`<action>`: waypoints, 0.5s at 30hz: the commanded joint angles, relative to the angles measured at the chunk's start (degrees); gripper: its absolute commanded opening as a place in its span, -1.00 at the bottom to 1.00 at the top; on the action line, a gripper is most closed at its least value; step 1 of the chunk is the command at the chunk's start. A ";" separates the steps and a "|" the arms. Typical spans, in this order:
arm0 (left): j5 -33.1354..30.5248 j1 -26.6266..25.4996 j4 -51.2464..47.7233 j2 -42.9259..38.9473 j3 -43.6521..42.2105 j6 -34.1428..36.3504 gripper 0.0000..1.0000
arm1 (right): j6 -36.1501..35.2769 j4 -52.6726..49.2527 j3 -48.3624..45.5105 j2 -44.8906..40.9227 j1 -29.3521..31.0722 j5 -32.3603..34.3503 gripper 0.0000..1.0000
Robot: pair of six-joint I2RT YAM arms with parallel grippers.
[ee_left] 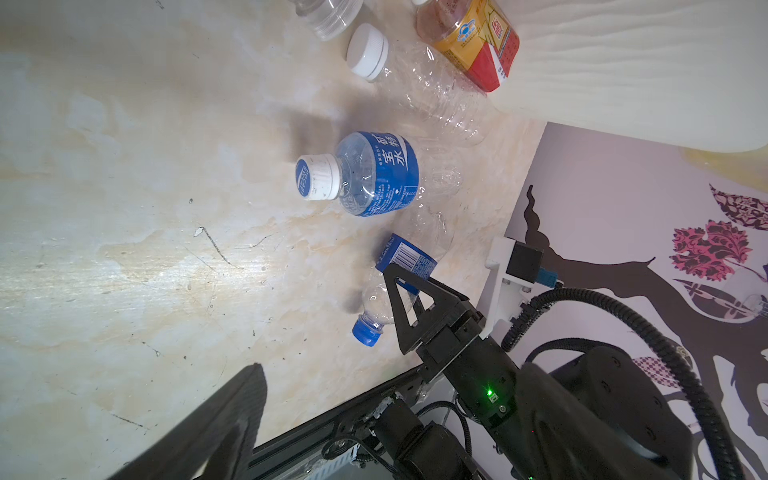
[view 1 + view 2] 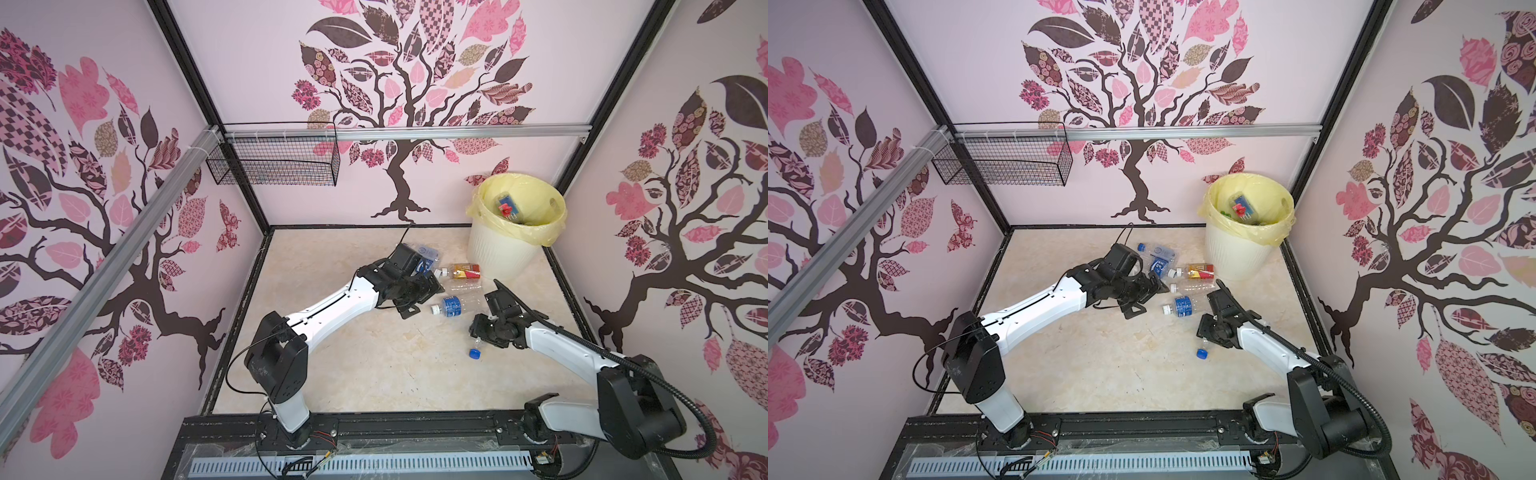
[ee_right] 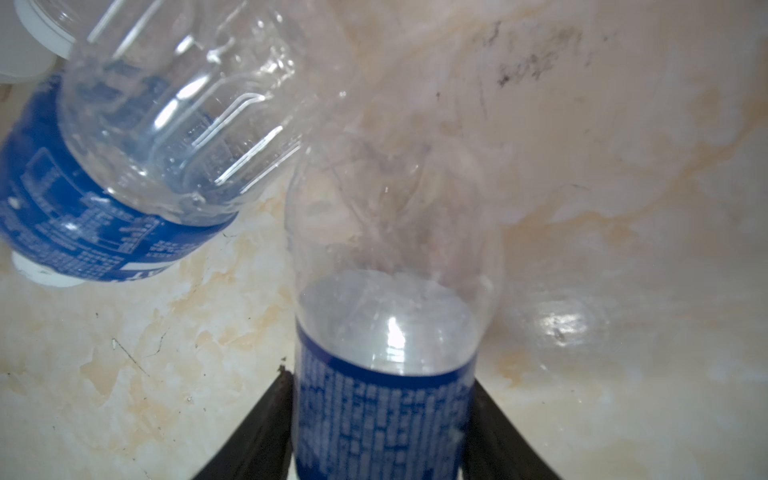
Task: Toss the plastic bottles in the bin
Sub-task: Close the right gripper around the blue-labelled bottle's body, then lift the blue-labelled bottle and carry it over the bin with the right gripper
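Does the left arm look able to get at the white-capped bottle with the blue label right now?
Probably yes: the left gripper hangs open just beside the white-capped blue-label bottle, nothing between them. The right gripper, around the blue-capped bottle, sits off to the side.

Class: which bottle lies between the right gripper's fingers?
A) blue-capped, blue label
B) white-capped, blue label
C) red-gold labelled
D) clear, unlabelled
A: in the right wrist view the right gripper has its fingers against both sides of a blue-labelled bottle, and the left wrist view shows its blue cap.
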 commanded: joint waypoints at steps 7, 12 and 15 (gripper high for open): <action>-1.20 0.22 1.05 -4.34 -4.13 -0.86 0.94 | -1.51 -2.85 -3.20 -0.80 -0.31 1.91 0.27; -1.46 0.22 0.94 -5.02 -4.50 -1.04 0.94 | -1.66 -2.76 -2.91 -0.61 -0.31 2.03 0.29; -1.71 0.22 1.00 -5.37 -4.53 -1.12 0.94 | -2.05 -2.50 -2.98 -0.31 -0.31 1.93 0.31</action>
